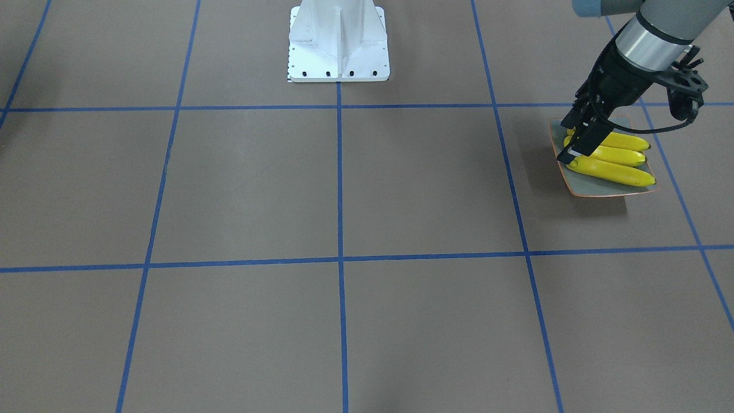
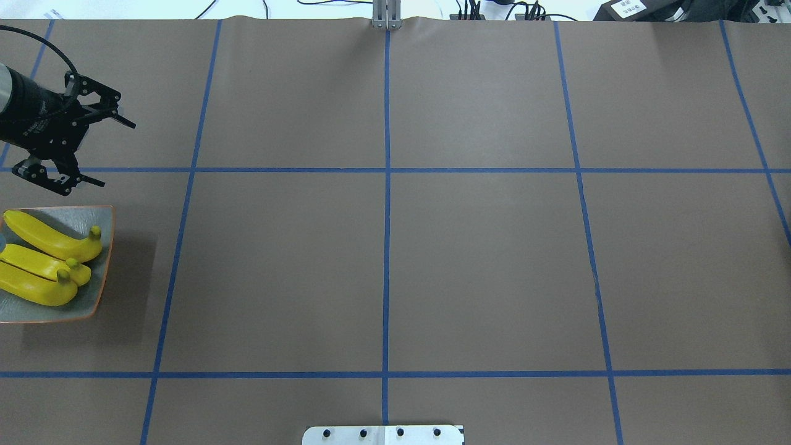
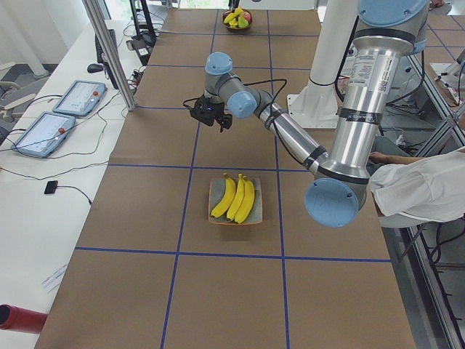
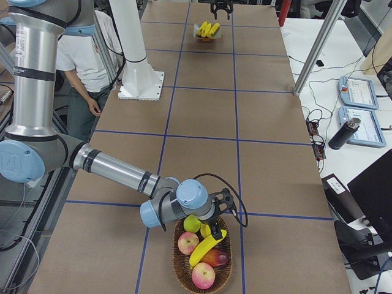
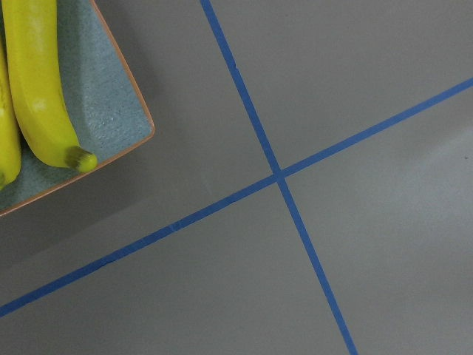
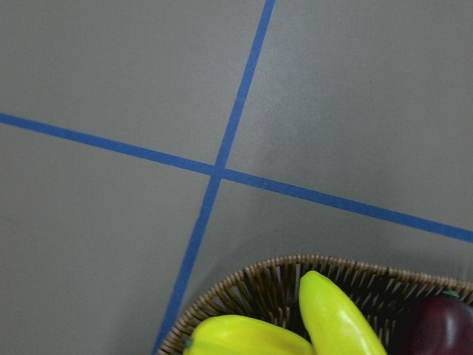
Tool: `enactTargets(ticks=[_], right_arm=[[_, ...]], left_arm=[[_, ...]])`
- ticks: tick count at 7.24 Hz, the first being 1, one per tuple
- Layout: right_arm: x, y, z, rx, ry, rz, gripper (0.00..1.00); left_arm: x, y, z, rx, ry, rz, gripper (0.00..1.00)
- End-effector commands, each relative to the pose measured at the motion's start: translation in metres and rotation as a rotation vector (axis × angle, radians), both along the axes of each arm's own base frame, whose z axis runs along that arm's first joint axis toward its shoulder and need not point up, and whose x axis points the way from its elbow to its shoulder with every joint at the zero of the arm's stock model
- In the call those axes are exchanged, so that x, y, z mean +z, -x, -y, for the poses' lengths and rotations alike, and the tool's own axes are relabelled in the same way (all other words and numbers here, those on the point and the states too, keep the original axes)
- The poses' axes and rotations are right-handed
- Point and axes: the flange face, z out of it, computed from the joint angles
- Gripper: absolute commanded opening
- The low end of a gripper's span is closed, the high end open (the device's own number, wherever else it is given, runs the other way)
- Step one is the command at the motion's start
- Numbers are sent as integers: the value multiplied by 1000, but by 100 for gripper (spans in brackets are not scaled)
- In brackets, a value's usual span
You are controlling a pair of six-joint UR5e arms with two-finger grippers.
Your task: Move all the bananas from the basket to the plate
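Note:
Three yellow bananas lie side by side on the square grey-green plate at the table's left end, also seen as bananas on the plate. My left gripper hangs open and empty, raised just past the plate's far corner. Two more bananas lie in the wicker basket at the right end. The right gripper hovers right over those bananas; it is open. The right wrist view shows the bananas and the basket rim.
The basket also holds apples and a green fruit. The white robot base stands at mid-table. A person stands beside the robot. Blue tape lines cross the brown table.

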Motion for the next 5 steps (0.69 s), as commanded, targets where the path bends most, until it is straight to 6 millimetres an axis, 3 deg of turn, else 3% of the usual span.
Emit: enactTargets(ticks=[1, 2, 5], right_arm=[[17, -4, 19, -136, -54, -93, 100], [29, -5, 15, -159, -51, -111, 100], [40, 28, 8, -255, -53, -122, 96]], left_arm=[[-3, -4, 2, 0, -5, 2, 100], [-5, -3, 1, 1, -7, -2, 100], [-3, -4, 2, 0, -4, 1, 100]])
